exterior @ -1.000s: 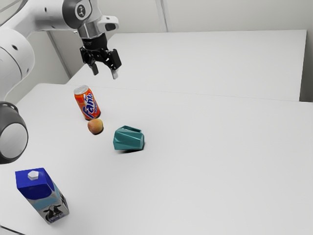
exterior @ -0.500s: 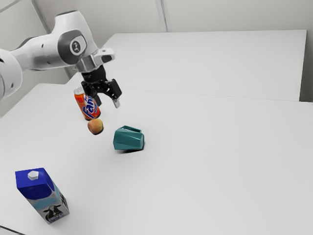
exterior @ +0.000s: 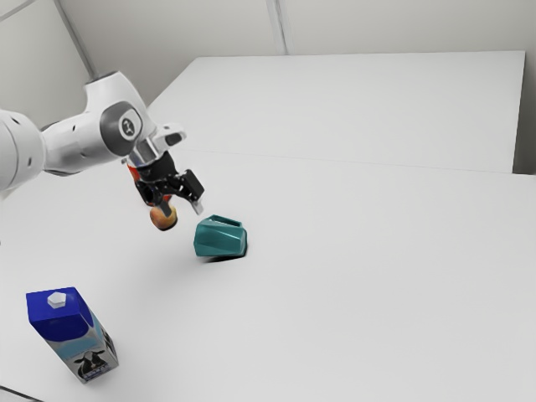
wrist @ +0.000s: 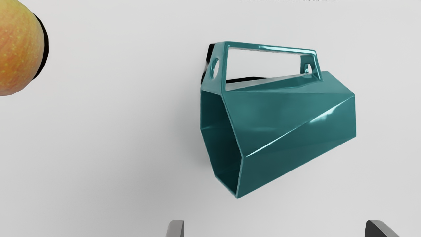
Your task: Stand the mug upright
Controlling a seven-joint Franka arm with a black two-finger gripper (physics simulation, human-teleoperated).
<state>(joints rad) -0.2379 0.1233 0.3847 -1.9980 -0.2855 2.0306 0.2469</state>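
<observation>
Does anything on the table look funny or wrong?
Yes! The teal, angular mug is lying on its side on the white table, its open mouth facing toward the round yellow-orange fruit. That's odd because mugs usually stand on their bottoms. I can't see any spill or crack.

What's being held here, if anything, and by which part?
Nothing is held: the black two-finger pincer is open, and the glossy teal faceted mug lies on its side.

Both cameras face the mug (wrist: 289, 121), wrist's nearer.
</observation>
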